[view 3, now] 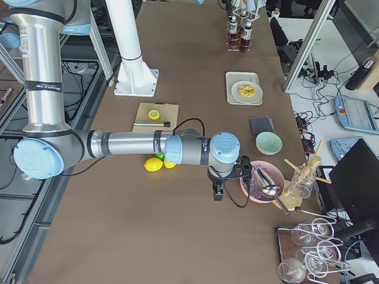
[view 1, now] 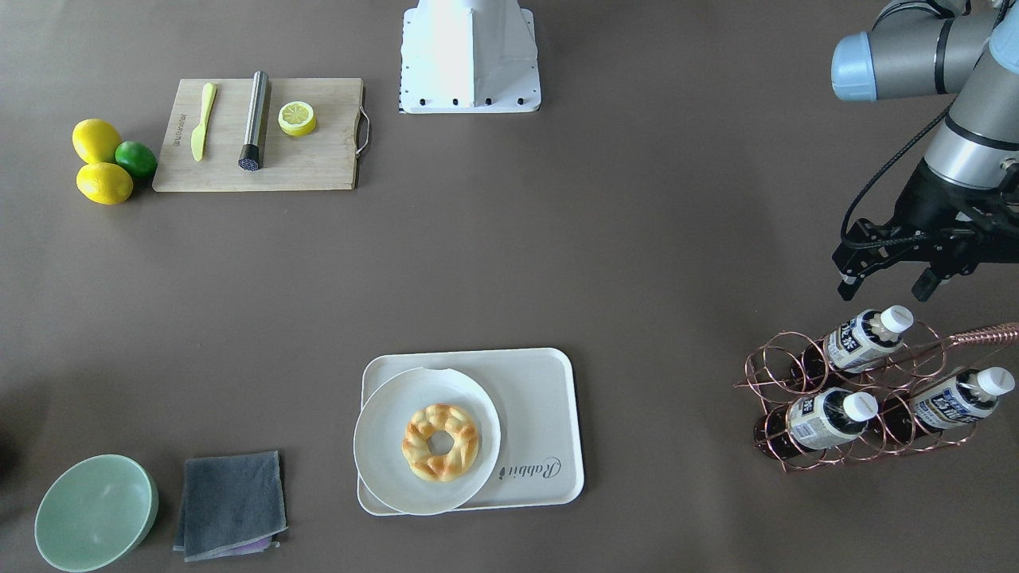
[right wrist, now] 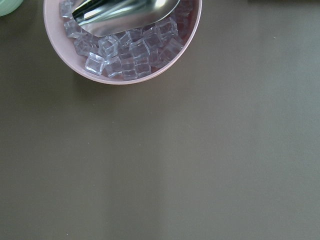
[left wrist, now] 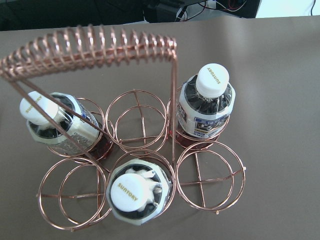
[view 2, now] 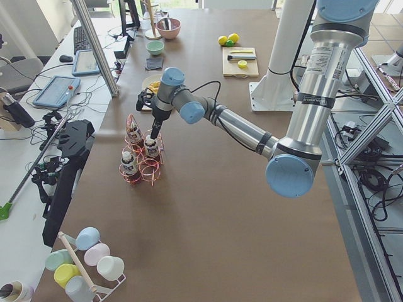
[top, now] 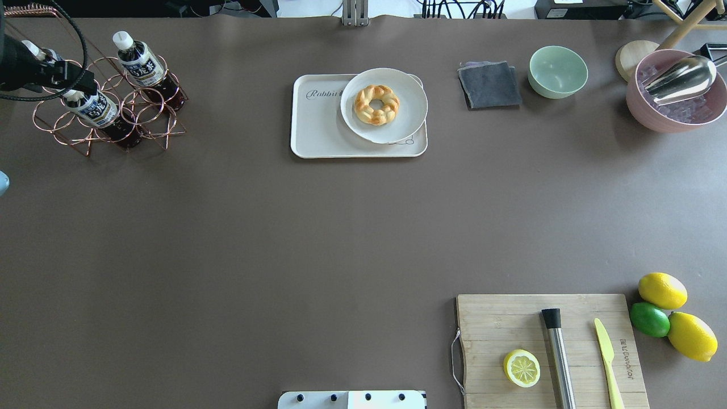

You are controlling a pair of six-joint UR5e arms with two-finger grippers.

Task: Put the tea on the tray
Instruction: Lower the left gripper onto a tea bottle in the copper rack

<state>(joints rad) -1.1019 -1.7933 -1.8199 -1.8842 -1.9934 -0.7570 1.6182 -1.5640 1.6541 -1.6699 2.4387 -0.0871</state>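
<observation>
Our left gripper [view 1: 884,288] hangs with jaws spread just above the tea bottle [view 1: 864,334], not gripping it. The bottle is one of three standing in the copper wire rack [view 1: 983,335]. The tray [view 1: 541,390] lies well apart on the worktop [view 1: 637,239]. Our right gripper [view 3: 217,194] is open.

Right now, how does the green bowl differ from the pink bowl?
The green bowl is empty; the pink bowl holds ice cubes and a metal scoop. The green bowl looks smaller than the pink bowl. Both are round and stand upright.
</observation>
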